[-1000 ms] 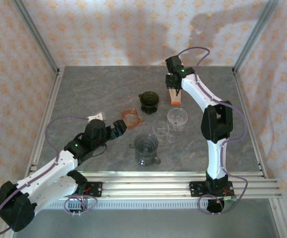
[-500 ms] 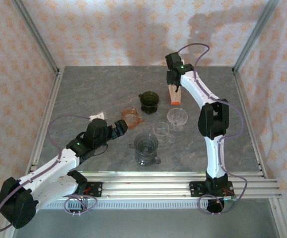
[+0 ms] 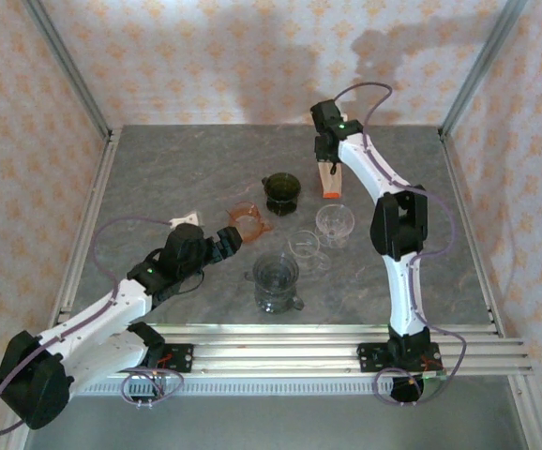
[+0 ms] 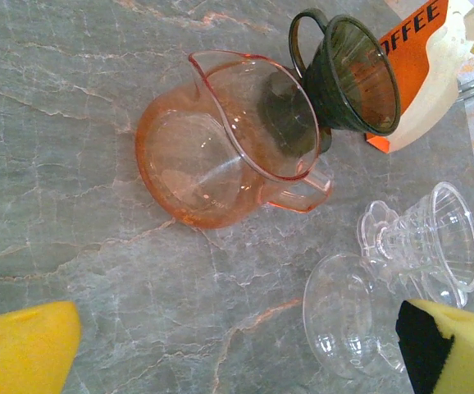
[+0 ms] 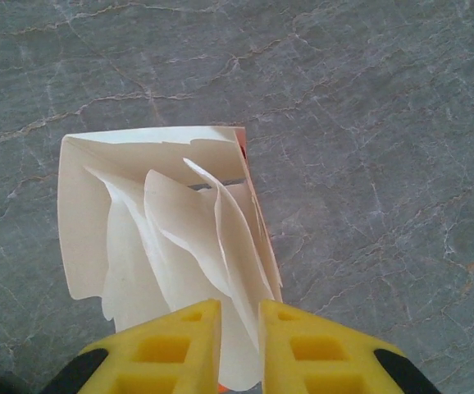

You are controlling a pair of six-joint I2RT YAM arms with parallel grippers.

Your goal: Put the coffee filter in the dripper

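Set against the view of a second ago, little has changed. The right arm's wrist has drawn a touch toward the back of the table, and the right gripper [image 3: 326, 167] hangs over the orange filter packet [image 3: 330, 183], which stands where it stood, just right of the dark green dripper [image 3: 281, 191]. The left arm has barely shifted. The left gripper [image 3: 226, 237] lies close to the orange glass server [image 3: 248, 218], its jaws spread wide with nothing between them.

From the right wrist we see the right gripper [image 5: 239, 309] pinched nearly closed on the edge of a white coffee filter [image 5: 171, 230], one of several fanned out of the packet. The paper runs down into the slit between the yellow fingers [image 5: 180, 328]. The filter is thus at the packet, well apart from any dripper.

Much is cut off. The packet's orange [image 5: 243, 148] shows as a mere sliver beside the filters, and their lower edges vanish behind the fingers. In the left wrist view the left gripper [image 4: 237, 336] shows two yellow corners (no more). The packet [image 4: 421, 57] is cropped by the frame, its lettering partial. The dark green dripper [image 4: 352, 74] partly overlaps the server [image 4: 221, 156]. A clear dripper [image 4: 434, 238] and a smaller clear vessel [image 4: 344, 316] blur into each other. From above, a small white object [image 3: 185, 221] near the left arm is too small to identify.
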